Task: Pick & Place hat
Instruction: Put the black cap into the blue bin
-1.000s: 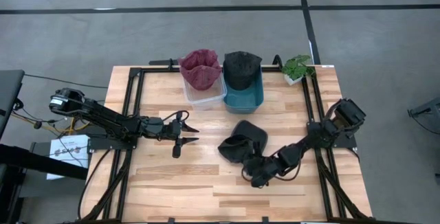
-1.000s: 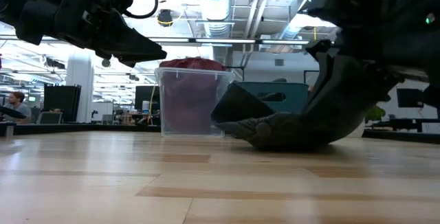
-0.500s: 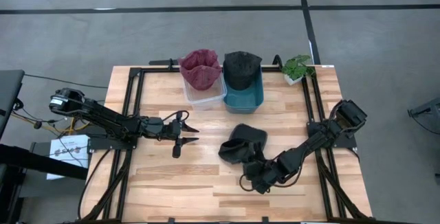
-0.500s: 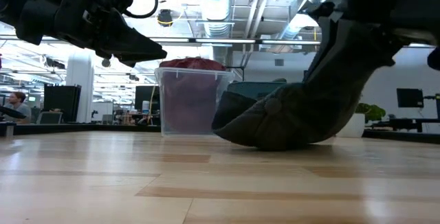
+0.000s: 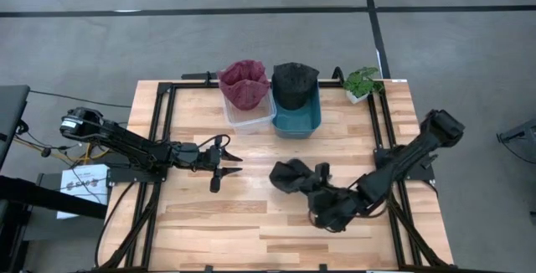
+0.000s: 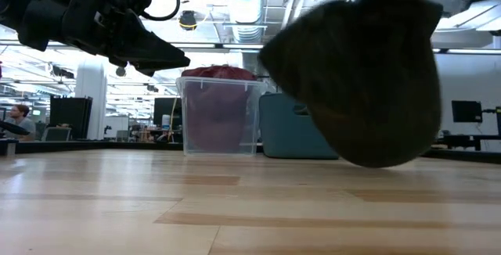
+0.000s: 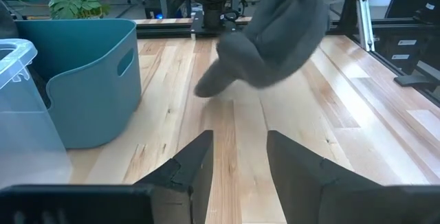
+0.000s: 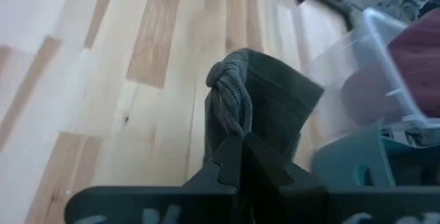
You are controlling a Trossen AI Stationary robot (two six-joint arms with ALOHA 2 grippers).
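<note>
Hats: three, apparently — one dark hat (image 5: 295, 175) hangs from right end effector (image 5: 322, 196).

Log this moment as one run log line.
right end effector: shut on dark hat, lifted | left end effector: open, waiting

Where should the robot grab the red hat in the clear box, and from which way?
Probably the red fabric hat is best pinched at its wavy rim, which sticks up above the clear plastic box, coming straight down from above. The box walls block the sides, and the teal bin sits close beside it. The open left gripper hovers nearest; the right gripper is shut on the dark grey hat.
</note>
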